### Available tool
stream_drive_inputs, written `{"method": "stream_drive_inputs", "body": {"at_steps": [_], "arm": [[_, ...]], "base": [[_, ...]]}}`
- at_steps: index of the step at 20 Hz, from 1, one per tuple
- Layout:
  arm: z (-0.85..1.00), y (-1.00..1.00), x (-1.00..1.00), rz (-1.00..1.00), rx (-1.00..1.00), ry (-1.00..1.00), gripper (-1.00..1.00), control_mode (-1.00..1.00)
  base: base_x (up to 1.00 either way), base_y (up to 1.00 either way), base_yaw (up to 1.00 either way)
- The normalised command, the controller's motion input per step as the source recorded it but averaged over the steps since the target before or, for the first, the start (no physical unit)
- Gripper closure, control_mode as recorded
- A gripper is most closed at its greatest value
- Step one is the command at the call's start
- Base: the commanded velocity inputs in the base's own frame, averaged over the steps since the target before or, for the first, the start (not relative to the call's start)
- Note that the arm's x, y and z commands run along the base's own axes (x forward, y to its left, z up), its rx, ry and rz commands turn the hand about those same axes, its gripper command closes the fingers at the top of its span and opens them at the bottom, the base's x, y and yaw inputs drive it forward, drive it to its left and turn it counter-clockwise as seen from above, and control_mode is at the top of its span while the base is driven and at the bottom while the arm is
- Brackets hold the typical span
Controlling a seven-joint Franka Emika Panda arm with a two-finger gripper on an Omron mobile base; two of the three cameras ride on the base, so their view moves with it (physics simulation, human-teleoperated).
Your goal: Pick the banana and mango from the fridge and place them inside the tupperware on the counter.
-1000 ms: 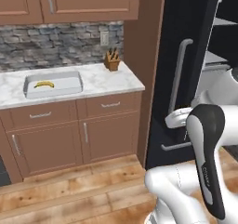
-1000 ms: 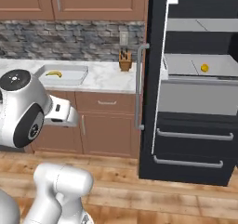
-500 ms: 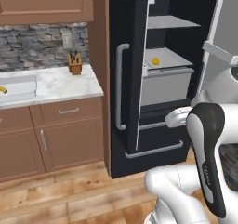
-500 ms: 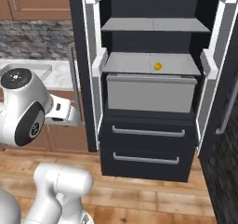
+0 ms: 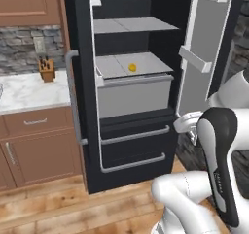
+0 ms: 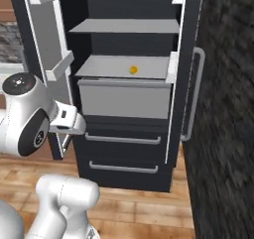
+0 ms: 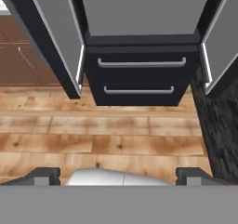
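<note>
Your stock: fridge (image 5: pixel 121 145), glossy black, doors open; mango (image 5: pixel 132 67), small round orange-yellow, on smooth grey shelf (image 6: pixel 124 67); gripper (image 7: pixel 118 174) fingers spread, empty.

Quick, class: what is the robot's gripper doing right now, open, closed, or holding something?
Gripper: open, holding nothing, pointed at the floor before the fridge.

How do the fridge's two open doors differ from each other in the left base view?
The left door is seen nearly edge-on, showing its dark outer face and grey bar handle; the right door shows its pale inner side. The right door's white bins are in plain sight; on the left door only small white pieces show, near the top and at the mango shelf's height. Both belong to the black fridge and stand swung open, flanking the shelf with the mango.
</note>
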Motion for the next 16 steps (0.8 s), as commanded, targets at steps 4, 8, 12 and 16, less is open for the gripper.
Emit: {"method": "stream_drive_inputs", "body": {"at_steps": [4, 8, 12, 16], "arm": [[0.00, 0.00, 0.00, 0.00, 0.00, 0.00, -1.00, 1.00], [0.00, 0.00, 0.00, 0.00, 0.00, 0.00, -1.00, 1.00], [0.00, 0.00, 0.00, 0.00, 0.00, 0.00, -1.00, 1.00], [0.00, 0.00, 0.00, 0.00, 0.00, 0.00, -1.00, 1.00]], "base": [[0.54, -0.24, 0.00], [0.86, 0.00, 0.00], [0.76, -0.06, 0.00], [0.64, -0.22, 0.00]]}}
